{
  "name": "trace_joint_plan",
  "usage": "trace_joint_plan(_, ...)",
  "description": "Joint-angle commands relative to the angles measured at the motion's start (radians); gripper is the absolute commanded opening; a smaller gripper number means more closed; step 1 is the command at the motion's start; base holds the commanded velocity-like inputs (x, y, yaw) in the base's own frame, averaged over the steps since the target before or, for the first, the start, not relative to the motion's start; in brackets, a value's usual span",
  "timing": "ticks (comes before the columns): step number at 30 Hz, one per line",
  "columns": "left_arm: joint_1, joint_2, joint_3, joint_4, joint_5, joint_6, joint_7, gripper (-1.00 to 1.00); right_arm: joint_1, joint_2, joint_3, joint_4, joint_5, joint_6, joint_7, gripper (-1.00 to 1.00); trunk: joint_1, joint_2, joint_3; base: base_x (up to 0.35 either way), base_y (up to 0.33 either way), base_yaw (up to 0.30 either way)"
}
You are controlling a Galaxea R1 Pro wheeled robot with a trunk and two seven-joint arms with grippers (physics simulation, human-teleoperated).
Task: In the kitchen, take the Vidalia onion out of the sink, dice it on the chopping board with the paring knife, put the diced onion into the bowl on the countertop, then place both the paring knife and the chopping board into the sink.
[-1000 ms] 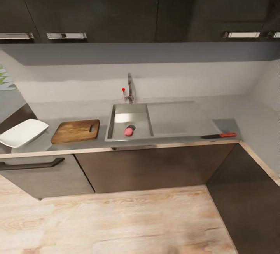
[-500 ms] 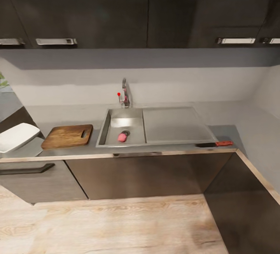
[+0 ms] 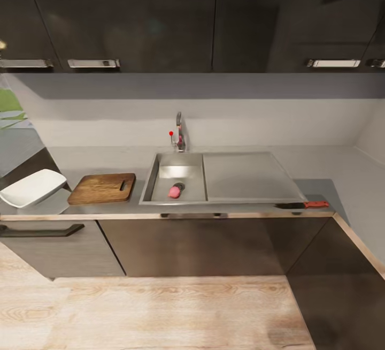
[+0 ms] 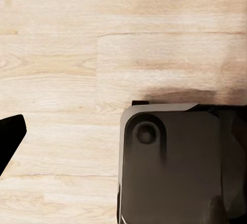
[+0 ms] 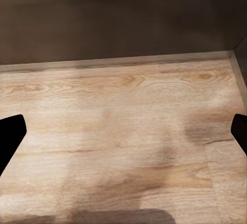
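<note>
Head view: tabletop (image 3: 321, 165) runs across mid frame, grey and glossy, with a light wood front edge. Sink (image 3: 160, 179) at frame centre, drainboard (image 3: 246, 176) joined on its right, faucet (image 3: 179, 131) with a red knob behind the basin. Onion (image 3: 174, 191) lies in the basin near its front wall, looks pinkish red, touching a dark drain spot. Chopping board (image 3: 101, 188) flat on the tabletop just left of the sink, handle slot toward the sink. Bowl (image 3: 32, 188) at far left of frame, white, left of the board, apart from it. Paring knife (image 3: 302, 205) at right of frame, on the tabletop's front edge, just beside the drainboard's front right corner, red handle pointing right, dark blade pointing left. Black upper cabinets (image 3: 160, 13) along the top, wood floor (image 3: 160, 312) across the bottom.

Left wrist view: one black fingertip (image 4: 9, 136) at left edge over wood floor, dark robot base part (image 4: 175, 167) at lower right. Left gripper holds nothing; how far open, cannot tell.

Right wrist view: right gripper (image 5: 123, 131) spread wide, black fingertips (image 5: 10, 131) at both side edges, empty, over the floor, dark cabinet front (image 5: 123, 18) across the top.
</note>
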Motion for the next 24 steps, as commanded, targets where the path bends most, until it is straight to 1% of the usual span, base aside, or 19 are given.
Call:
trace_joint_plan(1,0.0,0.002,-0.008,-0.001,0.007,-0.002,0.009,1.0,0.0,0.0,0.001,0.0,-0.003,-0.003,-0.002,1.0,0.001,-0.002,0.0,0.0,0.0,0.024)
trace_joint_plan(12,0.0,0.002,-0.008,-0.001,0.007,-0.002,0.009,1.0,0.0,-0.001,0.001,0.0,-0.004,-0.003,0.001,1.0,0.001,-0.002,0.018,0.044,-0.019,0.005)
trace_joint_plan(24,0.0,0.002,-0.008,-0.001,0.007,-0.002,0.009,1.0,0.0,0.0,0.0,0.0,-0.004,-0.003,0.001,1.0,0.001,-0.002,0.037,0.008,-0.003,0.0)
